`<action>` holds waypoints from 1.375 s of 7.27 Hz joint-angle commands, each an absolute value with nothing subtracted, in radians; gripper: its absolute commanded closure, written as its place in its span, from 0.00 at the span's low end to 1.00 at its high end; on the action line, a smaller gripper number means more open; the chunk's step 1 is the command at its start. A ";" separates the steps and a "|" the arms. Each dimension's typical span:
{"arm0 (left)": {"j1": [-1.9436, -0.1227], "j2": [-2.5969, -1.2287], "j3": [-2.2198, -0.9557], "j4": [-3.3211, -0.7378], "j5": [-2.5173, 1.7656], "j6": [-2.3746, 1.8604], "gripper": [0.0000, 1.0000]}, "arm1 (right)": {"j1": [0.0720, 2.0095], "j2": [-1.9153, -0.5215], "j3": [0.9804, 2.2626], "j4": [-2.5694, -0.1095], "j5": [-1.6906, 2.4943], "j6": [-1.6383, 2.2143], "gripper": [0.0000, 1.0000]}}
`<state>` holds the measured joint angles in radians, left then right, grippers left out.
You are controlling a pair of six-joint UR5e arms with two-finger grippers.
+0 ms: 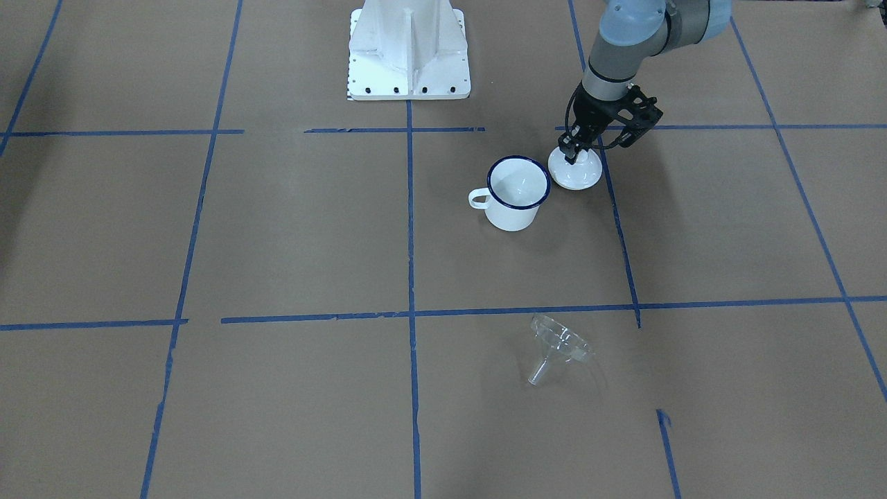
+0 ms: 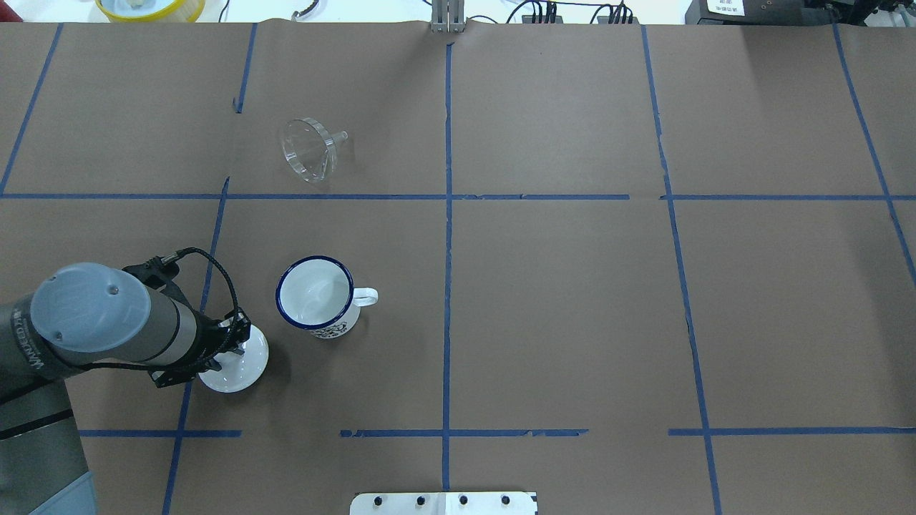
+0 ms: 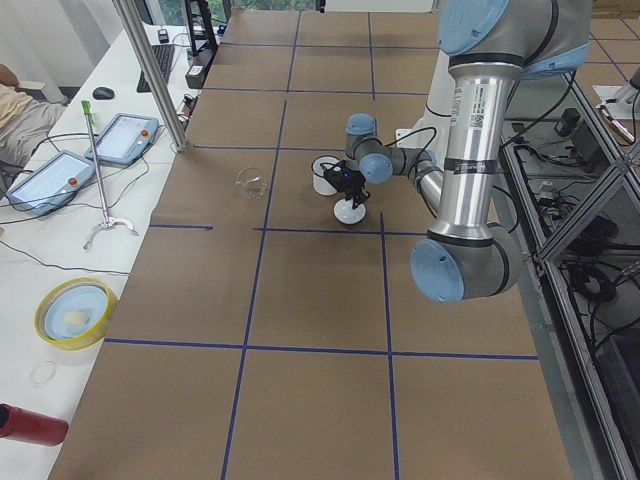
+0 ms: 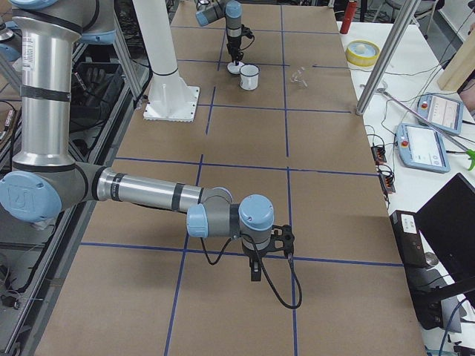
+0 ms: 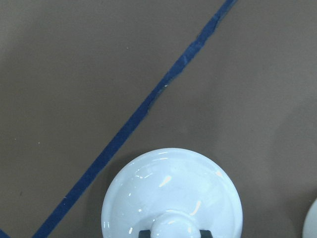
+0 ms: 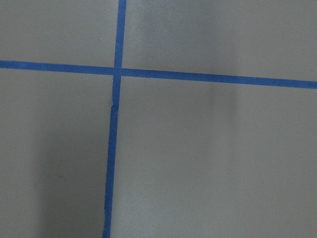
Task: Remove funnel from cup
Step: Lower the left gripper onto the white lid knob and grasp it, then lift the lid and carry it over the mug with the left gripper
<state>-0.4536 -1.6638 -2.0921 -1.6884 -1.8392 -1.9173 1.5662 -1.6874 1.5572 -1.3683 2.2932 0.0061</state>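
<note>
The clear funnel [image 1: 560, 346] lies on its side on the brown table, well apart from the cup, spout along the surface; it also shows in the overhead view [image 2: 309, 149]. The white mug with a blue rim [image 1: 516, 197] stands upright and empty [image 2: 315, 295]. My left gripper [image 1: 571, 154] is beside the mug, shut on the knob of a white domed lid [image 5: 171, 193] that rests on the table [image 2: 240, 368]. My right gripper [image 4: 256, 274] hangs low over the table far from these things; I cannot tell whether it is open or shut.
The robot's white base plate [image 1: 409, 52] stands at the table's near edge behind the mug. Blue tape lines [image 2: 447, 214] divide the brown surface. A yellow bowl [image 2: 150, 7] and cables lie beyond the far edge.
</note>
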 commanded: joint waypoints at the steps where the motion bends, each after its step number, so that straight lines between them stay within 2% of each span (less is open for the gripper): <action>1: -0.460 -1.641 -2.263 -1.515 -1.839 -1.914 1.00 | 1.566 -1.687 1.557 -1.368 2.292 0.006 0.00; 2: -0.500 -1.660 -2.316 -1.444 -1.841 -1.914 1.00 | 1.566 -1.687 1.557 -1.368 2.292 0.006 0.00; 6: -0.509 -1.990 -2.228 -1.200 -1.845 -1.911 1.00 | 1.566 -1.687 1.557 -1.368 2.292 0.006 0.00; 10: -0.505 -2.095 -2.109 -1.207 -1.850 -1.861 1.00 | 1.566 -1.687 1.559 -1.368 2.292 0.006 0.00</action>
<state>-0.5056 -2.0694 -2.1341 -1.2071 -1.8509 -1.8825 1.5662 -1.6874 1.5572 -1.3683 2.2923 0.0061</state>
